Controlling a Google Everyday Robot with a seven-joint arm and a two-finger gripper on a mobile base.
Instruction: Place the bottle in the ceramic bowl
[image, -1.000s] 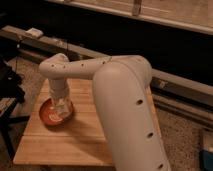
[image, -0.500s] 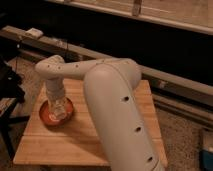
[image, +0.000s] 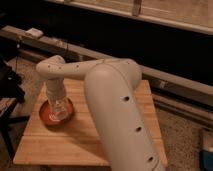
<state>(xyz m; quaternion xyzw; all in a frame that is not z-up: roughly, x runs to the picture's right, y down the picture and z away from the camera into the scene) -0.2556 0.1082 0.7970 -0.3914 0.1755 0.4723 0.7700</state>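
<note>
The orange-red ceramic bowl (image: 45, 114) sits on the left part of a wooden table (image: 75, 142). My gripper (image: 59, 106) points straight down into the bowl from the wrist above it. A pale whitish shape (image: 59, 116) low at the gripper, over the bowl's inside, may be the bottle; I cannot tell it apart from the gripper. My big white arm (image: 117, 110) crosses the table's middle and hides much of it.
The table is small, with edges close on the left and front. A dark stand or chair (image: 9, 85) is just left of it. A long ledge (image: 165, 80) with a small white item (image: 34, 33) runs behind. A bluish object (image: 206, 150) lies on the floor at right.
The arm's elbow and forearm have swung left and nearer the camera. The gripper has stayed over the bowl, shifting slightly.
</note>
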